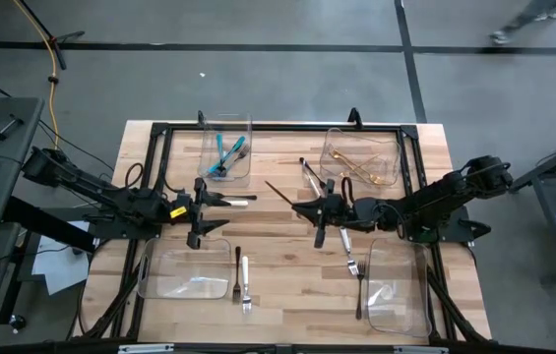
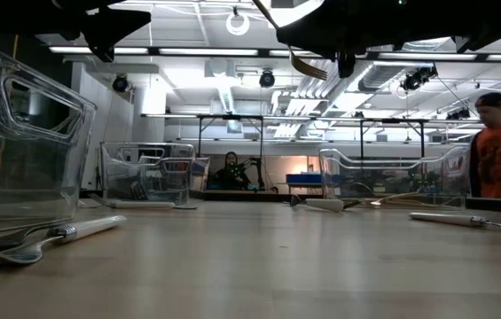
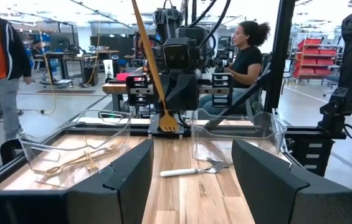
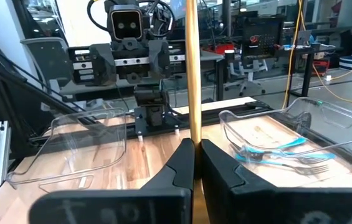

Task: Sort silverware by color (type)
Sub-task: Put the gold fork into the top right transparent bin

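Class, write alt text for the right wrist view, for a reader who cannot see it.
The right gripper is shut on a gold utensil whose handle stands straight up the middle of the view. Beyond it, the left arm's gripper faces the camera over the wooden table, between an empty clear bin and a clear bin holding teal-handled forks.

A gold fork [image 1: 283, 192] hangs above the counter [image 1: 287, 285], pinched at its handle by the closed right gripper [image 1: 309, 207]; its tines point down in the left wrist view. Two teal-handled utensils [image 1: 226, 155] lie crossed inside the bin nearest the left arm's far side. Several gold utensils [image 1: 366, 169] lie in the neighbouring far bin. On the counter, a white-handled fork [image 1: 245, 280] lies beside a dark steel utensil [image 1: 236, 272], and another white-handled fork [image 1: 348, 252] lies under the right gripper.
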You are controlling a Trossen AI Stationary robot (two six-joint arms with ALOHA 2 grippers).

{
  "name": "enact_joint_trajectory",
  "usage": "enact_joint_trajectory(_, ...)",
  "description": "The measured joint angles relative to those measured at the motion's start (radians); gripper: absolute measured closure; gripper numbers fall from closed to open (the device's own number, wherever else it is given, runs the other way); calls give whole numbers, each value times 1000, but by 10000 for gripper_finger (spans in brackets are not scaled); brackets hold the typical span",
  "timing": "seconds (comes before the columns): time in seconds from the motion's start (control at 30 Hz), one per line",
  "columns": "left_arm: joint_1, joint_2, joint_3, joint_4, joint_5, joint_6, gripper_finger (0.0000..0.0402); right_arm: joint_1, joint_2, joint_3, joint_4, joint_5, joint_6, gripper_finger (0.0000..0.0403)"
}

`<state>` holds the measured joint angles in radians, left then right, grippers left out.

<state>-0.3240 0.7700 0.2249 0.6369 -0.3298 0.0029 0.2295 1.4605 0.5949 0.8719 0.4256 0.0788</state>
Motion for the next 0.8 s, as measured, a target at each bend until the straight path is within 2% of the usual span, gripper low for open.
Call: enact_joint_trajectory(0.8, 0, 0, 0, -3, -53, 1, 190, 0, 0, 0, -54, -20, 0, 398)
